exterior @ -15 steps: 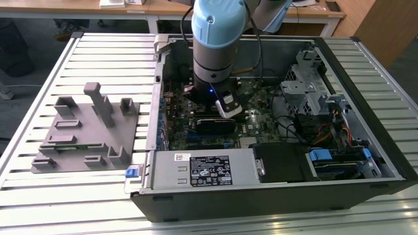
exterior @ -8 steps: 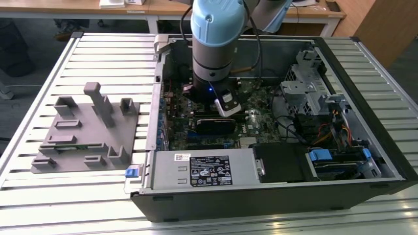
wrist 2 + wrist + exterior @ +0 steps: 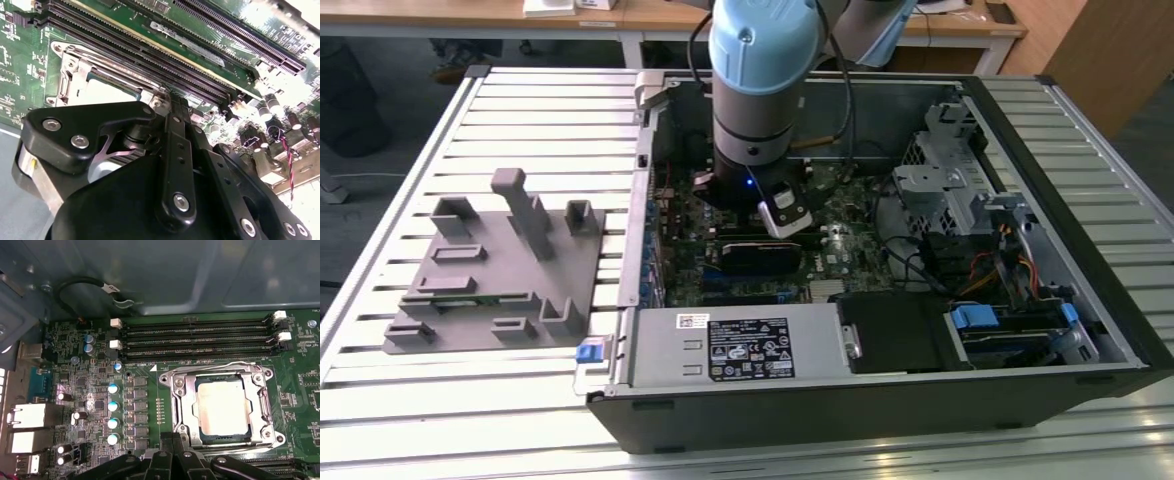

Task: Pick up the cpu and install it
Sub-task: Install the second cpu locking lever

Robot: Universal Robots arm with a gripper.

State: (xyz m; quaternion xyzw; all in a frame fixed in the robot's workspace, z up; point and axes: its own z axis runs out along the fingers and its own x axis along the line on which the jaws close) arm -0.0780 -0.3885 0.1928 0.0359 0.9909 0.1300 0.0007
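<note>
Install looks done: cpu (image 3: 223,408) sits flat in its socket (image 3: 181,405) on the motherboard (image 3: 150,390), gripper (image 3: 172,439) just beside it with fingers pressed together, holding nothing; seating wants checking.

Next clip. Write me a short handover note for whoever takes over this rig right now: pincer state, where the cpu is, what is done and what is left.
Pincer: fingers closed together, nothing between them, tips low over the motherboard next to the socket, inside the open computer case.
Cpu: lies flat in the socket frame on the motherboard, silvery top up, apart from the pincer.
Grey fixture: on the table at the exterior view's left, outside the case.
Done: cpu picked up and placed in the socket.
Left: whether it is fully seated and the socket is latched cannot be told; check that.
</note>
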